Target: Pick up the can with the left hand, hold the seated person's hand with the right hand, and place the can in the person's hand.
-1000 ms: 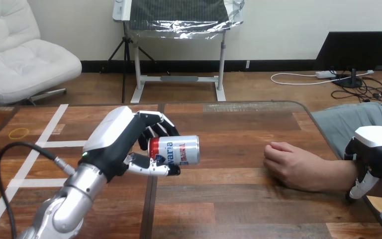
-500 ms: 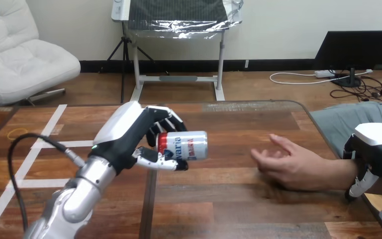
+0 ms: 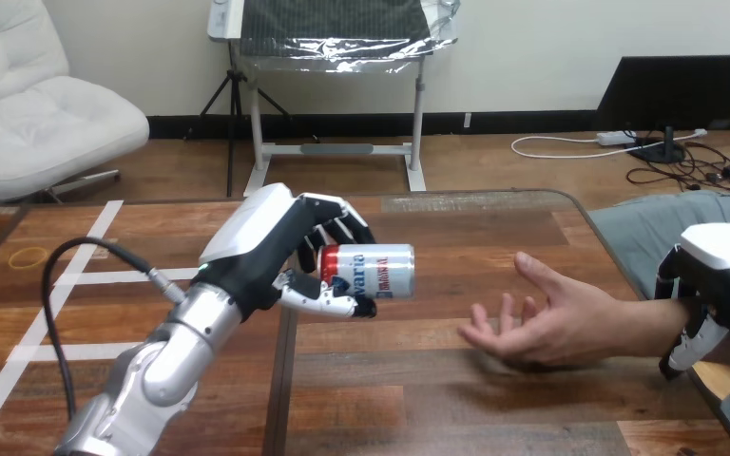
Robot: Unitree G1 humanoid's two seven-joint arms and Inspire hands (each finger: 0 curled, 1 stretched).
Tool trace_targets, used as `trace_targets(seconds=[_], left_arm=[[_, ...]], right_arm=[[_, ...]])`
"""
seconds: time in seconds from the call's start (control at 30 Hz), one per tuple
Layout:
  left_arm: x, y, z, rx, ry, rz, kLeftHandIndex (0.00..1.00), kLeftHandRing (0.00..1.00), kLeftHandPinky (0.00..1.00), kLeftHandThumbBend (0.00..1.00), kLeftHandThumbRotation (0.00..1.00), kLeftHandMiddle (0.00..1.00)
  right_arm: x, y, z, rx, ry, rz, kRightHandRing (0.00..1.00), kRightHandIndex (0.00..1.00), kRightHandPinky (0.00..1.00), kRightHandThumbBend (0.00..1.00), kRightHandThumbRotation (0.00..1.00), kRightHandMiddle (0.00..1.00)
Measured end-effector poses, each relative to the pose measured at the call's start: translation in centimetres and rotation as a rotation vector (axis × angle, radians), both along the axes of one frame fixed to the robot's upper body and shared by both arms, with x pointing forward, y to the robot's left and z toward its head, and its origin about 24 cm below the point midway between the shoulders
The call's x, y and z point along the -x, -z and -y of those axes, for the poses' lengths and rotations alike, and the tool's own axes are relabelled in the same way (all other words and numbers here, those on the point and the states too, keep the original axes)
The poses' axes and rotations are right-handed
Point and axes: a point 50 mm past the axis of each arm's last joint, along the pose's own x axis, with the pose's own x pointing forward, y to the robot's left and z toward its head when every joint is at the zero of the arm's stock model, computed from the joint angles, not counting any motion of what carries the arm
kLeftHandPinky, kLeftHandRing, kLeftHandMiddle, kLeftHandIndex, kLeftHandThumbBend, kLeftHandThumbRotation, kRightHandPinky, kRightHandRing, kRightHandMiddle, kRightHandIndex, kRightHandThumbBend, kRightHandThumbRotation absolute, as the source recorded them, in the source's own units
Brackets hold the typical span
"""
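Observation:
My left hand (image 3: 271, 249) is shut on a red, white and silver can (image 3: 373, 272), which lies on its side in the air above the middle of the wooden table (image 3: 418, 399). The can's free end points right, toward the person's hand (image 3: 542, 321). That hand rests on the table a short gap to the can's right, palm up with fingers spread. At the right edge, my right hand (image 3: 722, 280) lies over the person's wrist, and its fingers (image 3: 686, 350) curl down round the near side of it.
White tape lines (image 3: 86, 275) cross the table's left part, with a small yellow ring (image 3: 31, 256) beside them. The table's right edge (image 3: 618, 256) runs under the person's arm.
My left hand has carried the can to the right, nearer the person's hand. The person's hand has opened from a loose fist to palm up. My right hand has risen slightly.

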Motion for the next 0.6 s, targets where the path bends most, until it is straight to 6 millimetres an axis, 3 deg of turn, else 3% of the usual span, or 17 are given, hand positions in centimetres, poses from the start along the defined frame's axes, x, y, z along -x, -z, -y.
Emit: trace_targets(seconds=[0.6], left_arm=[[-1.3, -1.2, 2.1, -0.016, 0.052, 0.016, 0.49, 0.39, 0.34, 0.6, 0.0, 0.45]], right_arm=[[-0.3, -2.1, -0.9, -0.017, -0.03, 0.051, 0.34, 0.48, 0.25, 0.8, 0.0, 0.43]])
